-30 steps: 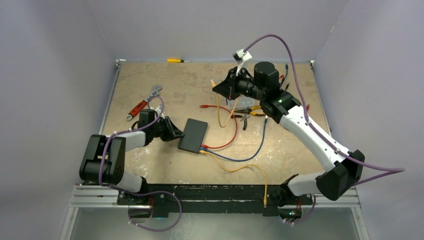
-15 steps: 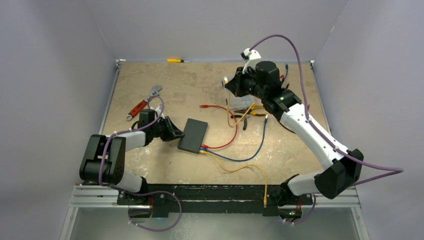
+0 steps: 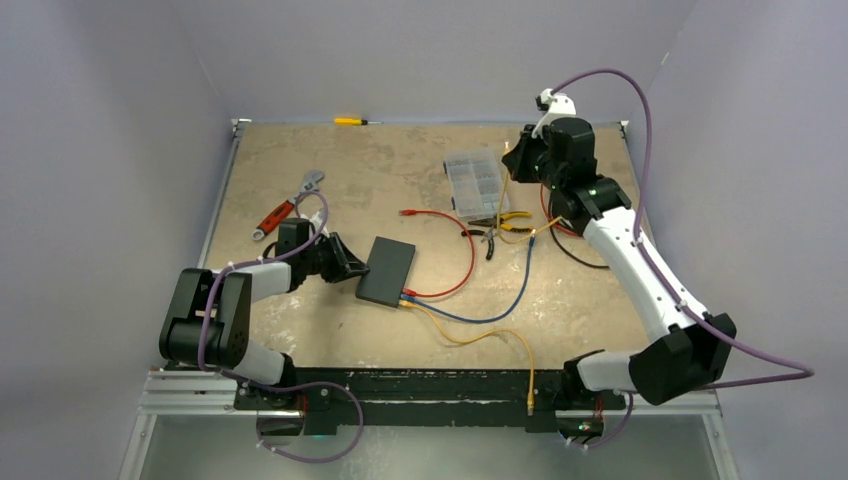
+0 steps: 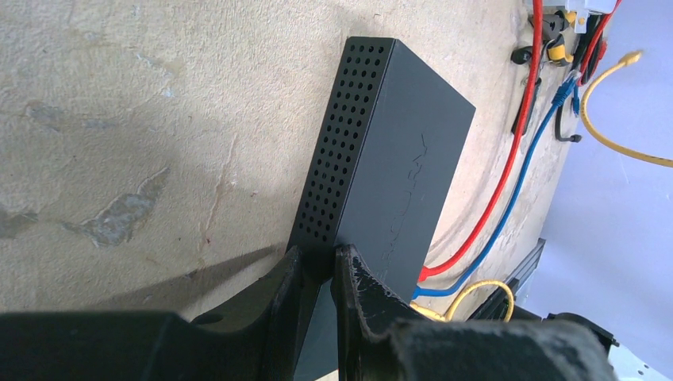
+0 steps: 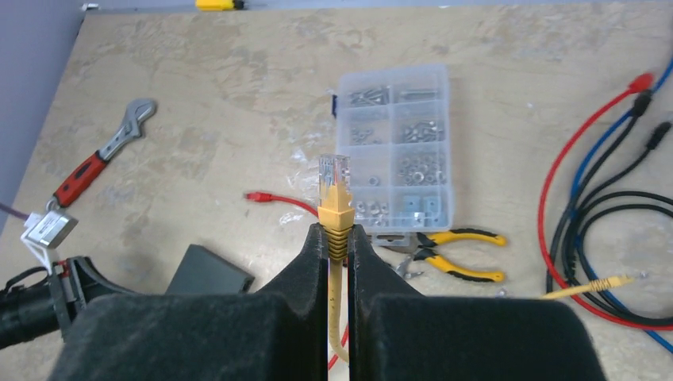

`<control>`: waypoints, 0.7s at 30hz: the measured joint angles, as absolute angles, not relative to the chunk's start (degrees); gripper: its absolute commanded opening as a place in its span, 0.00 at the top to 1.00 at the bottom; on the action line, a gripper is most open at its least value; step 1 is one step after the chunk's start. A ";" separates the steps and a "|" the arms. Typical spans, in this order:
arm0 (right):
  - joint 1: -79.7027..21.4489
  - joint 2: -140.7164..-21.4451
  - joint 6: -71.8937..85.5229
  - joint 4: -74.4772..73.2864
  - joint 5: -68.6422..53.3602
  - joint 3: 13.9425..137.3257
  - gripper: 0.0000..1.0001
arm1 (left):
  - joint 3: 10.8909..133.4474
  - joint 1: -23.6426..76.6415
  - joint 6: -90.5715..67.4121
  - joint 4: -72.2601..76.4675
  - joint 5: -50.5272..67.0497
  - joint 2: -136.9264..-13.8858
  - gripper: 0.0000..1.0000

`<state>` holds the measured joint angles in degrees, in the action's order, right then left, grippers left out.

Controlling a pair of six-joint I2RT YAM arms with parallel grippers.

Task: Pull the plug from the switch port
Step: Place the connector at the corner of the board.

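Two grips are working at once. Your left jaws are clamping on one edge of the switch (image 4: 397,175), pinning it where it is lying flat near the middle of the surface (image 3: 380,170), toward your left arm. Your right jaws are pinching the boot of a yellow plug (image 5: 334,178), which is hanging high over the far right of the surface, well apart from the switch, its cable (image 5: 336,309) trailing down between them.

The plug is looking light and small: a clear, brittle-seeming tip on a softer yellow boot. You are taking it at the sensible place, just behind the tip; squeezing the clear part is risking a cracked latch, and tugging the limp cable is straining the joint. The switch is reading as a rigid, light box, likely to slide unless pinned, so the edge hold is suiting it.

It is showing as a flat matte-black slab with rows of small vent holes down its side, and a red lead (image 3: 472,250), a blue lead (image 3: 527,270) and a yellow lead (image 3: 530,375) are sitting in its right long edge
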<state>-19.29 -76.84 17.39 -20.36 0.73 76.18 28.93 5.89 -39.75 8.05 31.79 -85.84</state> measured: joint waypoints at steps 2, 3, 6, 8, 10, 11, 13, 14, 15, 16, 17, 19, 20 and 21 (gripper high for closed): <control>-18.72 -75.90 17.34 -20.43 2.42 75.83 1.00 | 28.93 5.80 -39.75 8.14 31.94 -85.97 0.87; -18.24 -75.26 17.32 -20.49 3.20 75.57 1.00 | 28.93 5.76 -39.72 8.16 32.10 -86.04 0.87; -16.73 -74.35 17.32 -20.69 4.62 75.29 1.00 | 28.93 5.69 -39.70 8.29 32.29 -86.13 0.87; -15.33 -73.84 17.32 -20.67 5.48 74.89 1.00 | 28.93 5.67 -39.70 8.36 32.38 -86.28 0.87; -13.96 -73.71 17.32 -20.78 6.37 74.46 1.00 | 28.93 5.63 -39.68 8.45 32.53 -86.48 0.87; -13.39 -73.73 17.34 -20.80 6.63 74.19 1.00 | 28.93 5.63 -39.68 8.51 32.58 -86.52 0.87; -12.12 -73.73 17.37 -20.91 7.05 73.54 1.00 | 28.93 5.61 -39.68 8.58 32.64 -86.63 0.87; -11.40 -73.73 17.45 -21.02 7.16 73.19 1.00 | 28.93 5.61 -39.68 8.58 32.64 -86.63 0.87; -10.74 -73.73 17.52 -21.06 7.38 72.79 1.00 | 28.93 5.61 -39.68 8.58 32.64 -86.63 0.87; -10.00 -73.73 17.58 -21.12 7.60 72.38 1.00 | 28.93 5.61 -39.68 8.69 32.64 -86.63 0.87; -9.17 -73.73 17.76 -21.08 7.70 71.92 1.00 | 28.95 5.63 -39.70 8.91 32.69 -86.67 0.87; -7.25 -73.73 18.20 -21.08 7.64 70.91 1.00 | 28.99 5.63 -39.70 9.17 32.95 -86.74 0.87; -6.26 -73.73 18.48 -21.04 7.42 70.48 1.00 | 28.99 5.63 -39.70 9.19 32.99 -86.74 0.87; -5.06 -73.73 18.92 -20.80 6.59 69.93 1.00 | 28.99 5.63 -39.70 9.23 33.01 -86.78 0.87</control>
